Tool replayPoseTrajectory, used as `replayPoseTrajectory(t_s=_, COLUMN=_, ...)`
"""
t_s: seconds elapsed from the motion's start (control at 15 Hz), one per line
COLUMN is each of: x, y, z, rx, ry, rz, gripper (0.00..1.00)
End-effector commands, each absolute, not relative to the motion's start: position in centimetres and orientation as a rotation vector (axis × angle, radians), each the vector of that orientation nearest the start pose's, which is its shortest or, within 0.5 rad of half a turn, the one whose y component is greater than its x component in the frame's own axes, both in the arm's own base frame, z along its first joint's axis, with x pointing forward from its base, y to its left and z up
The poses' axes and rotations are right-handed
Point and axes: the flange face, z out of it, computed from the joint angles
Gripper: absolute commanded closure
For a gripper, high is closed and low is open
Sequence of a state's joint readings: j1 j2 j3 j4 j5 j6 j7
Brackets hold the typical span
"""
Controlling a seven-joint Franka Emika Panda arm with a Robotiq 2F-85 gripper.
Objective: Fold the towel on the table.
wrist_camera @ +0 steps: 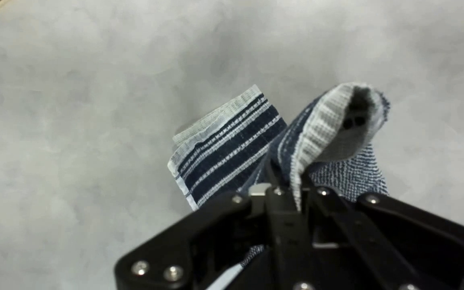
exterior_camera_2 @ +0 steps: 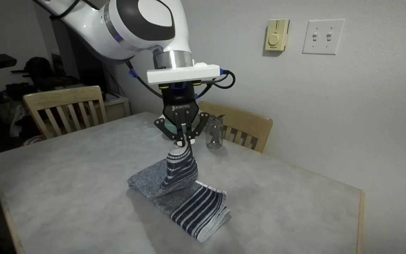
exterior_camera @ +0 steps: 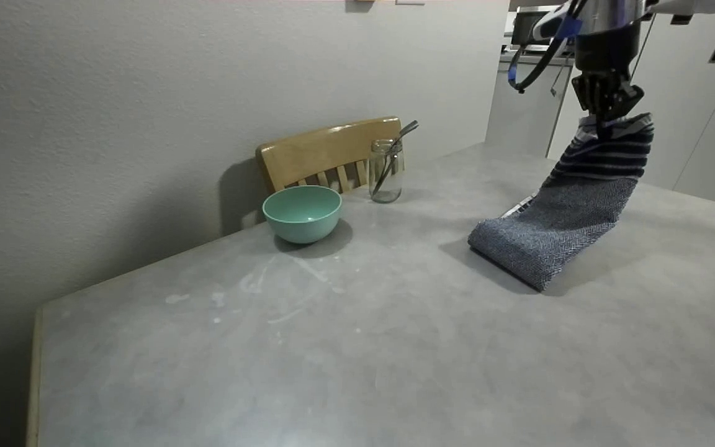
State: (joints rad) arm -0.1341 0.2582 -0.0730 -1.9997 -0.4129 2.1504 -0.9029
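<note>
- While a teal bowl (exterior_camera: 302, 225) is parked leftmost in an exterior view, a glass jar (exterior_camera: 385, 177) is seen nearby.
- Next, the towel (exterior_camera: 590, 205) is partly laid on the table (exterior_camera: 357, 360) — one striped end lifted.
- That end's pinched by the gripper (exterior_camera: 604, 127), pretty much closed.

Teal bowl (exterior_camera: 302, 214) upright, near but not touching clear glass jar (exterior_camera: 393, 178). Metal cutlery (exterior_camera: 408, 128) in the jar, sticking out over the rim. Slat-back wooden chair (exterior_camera: 326, 150) behind the jar; another wooden chair (exterior_camera_2: 63, 96) well apart from it. On the textured wall (exterior_camera_2: 330, 106): beige dial thermostat (exterior_camera_2: 277, 34) beside double toggle switch plate (exterior_camera_2: 323, 36). Background clutter (exterior_camera_2: 41, 72) too dark to ID.
</note>
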Motion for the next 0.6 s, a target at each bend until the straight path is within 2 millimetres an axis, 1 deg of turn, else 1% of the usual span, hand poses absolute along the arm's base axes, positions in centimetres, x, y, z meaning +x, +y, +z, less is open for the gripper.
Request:
replayPoseTrajectory(t_s=0.0, x=56.8, y=-15.5, z=33.7, rx=-3.01, ry=-1.402, rz=0.315, gripper=0.98)
replayPoseTrajectory(t_s=0.33, x=56.2, y=-17.9, z=37.2, rx=-3.125, ry=-1.162, rz=0.14, gripper=0.98)
replayPoseTrajectory(t_s=0.53, x=55.9, y=-19.0, z=38.6, rx=-3.145, ry=-1.04, rz=0.068, gripper=0.98)
